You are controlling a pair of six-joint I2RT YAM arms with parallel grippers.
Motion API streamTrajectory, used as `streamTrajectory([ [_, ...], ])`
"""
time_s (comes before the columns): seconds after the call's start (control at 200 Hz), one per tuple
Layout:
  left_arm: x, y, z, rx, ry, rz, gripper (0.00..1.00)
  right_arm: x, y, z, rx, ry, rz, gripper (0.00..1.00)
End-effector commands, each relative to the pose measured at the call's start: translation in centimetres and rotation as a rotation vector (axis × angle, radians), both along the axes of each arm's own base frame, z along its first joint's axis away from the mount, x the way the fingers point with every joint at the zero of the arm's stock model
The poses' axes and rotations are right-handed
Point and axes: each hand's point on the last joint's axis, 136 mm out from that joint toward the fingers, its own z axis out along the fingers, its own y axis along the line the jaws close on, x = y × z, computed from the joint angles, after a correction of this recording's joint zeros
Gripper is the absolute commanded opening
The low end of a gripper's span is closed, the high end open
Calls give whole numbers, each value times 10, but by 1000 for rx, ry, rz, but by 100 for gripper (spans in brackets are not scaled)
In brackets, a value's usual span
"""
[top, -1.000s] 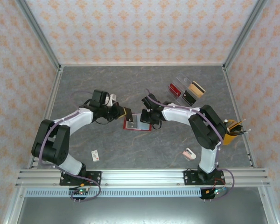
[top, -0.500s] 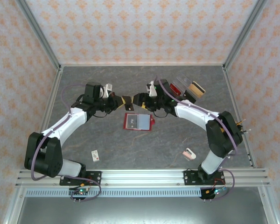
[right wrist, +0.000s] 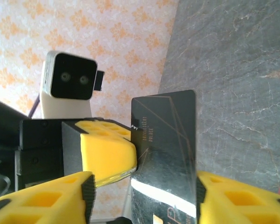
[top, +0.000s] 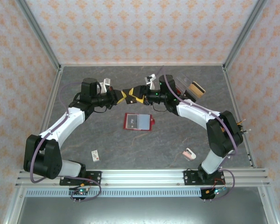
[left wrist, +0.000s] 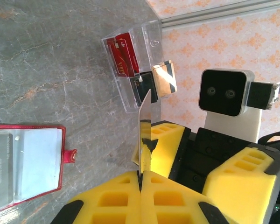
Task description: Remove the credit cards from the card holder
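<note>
The card holder is lying in the middle of the table, with the left gripper and right gripper facing each other just behind it, a credit card between them. A tray is sitting further back on the right, and a small card is lying front left.

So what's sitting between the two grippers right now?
A dark card, pinched in the shut left gripper and standing inside the open right gripper. The right wrist view shows it face-on, and the left wrist view shows it edge-on.

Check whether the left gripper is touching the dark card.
Touching. The left wrist view shows the dark card edge-on, pinched between the shut jaws of the left gripper.
</note>
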Motion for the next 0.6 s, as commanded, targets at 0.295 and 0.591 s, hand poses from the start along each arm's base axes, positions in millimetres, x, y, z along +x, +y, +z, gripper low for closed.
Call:
streamTrajectory([
  [0.295,-5,3,12,30,-25,-24,0,4,5,8,4,-42,40,8],
  [0.591,-23,81,-25,555,94,180,60,34,-78,2,-348,-255,-179,0],
])
